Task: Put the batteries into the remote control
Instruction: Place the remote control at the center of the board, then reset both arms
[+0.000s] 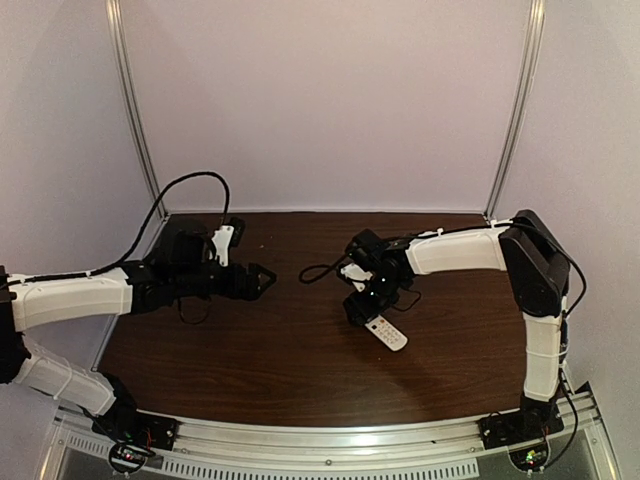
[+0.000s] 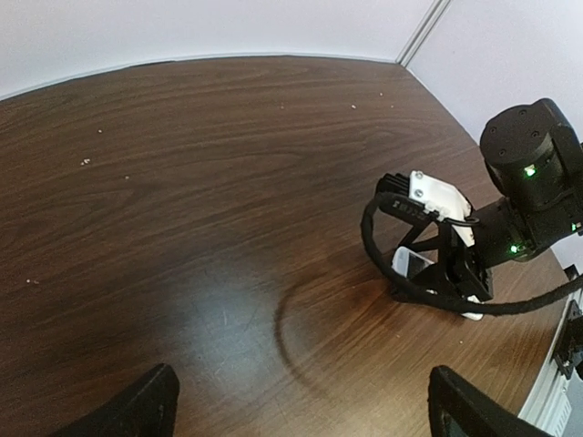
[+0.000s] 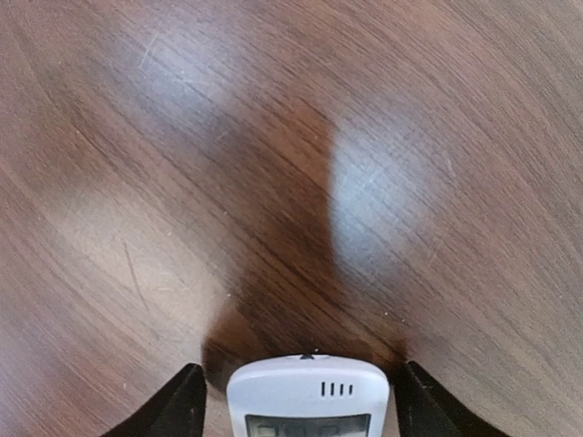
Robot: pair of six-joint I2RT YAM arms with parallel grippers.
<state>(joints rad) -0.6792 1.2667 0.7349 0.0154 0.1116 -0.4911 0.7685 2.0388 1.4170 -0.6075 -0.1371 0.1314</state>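
Open room on dark brown wooden desk (image 1: 250,350), left & far.
Slim white plastic remote control (image 3: 308,396) end lies btwn right claw (image 3: 303,405) tips, released, untouched; left claw (image 2: 301,414) spread wide.

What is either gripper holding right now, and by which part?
Nothing, it appears. The remote control has its top end between the right gripper fingers, but a gap shows on each side. The left gripper is open and empty.

Dark brown wood-grain table (image 1: 250,350) fills middle of overhead view. White remote control (image 1: 386,333) lies right of centre, display side up. Few pale specks (image 2: 86,161) upper left.
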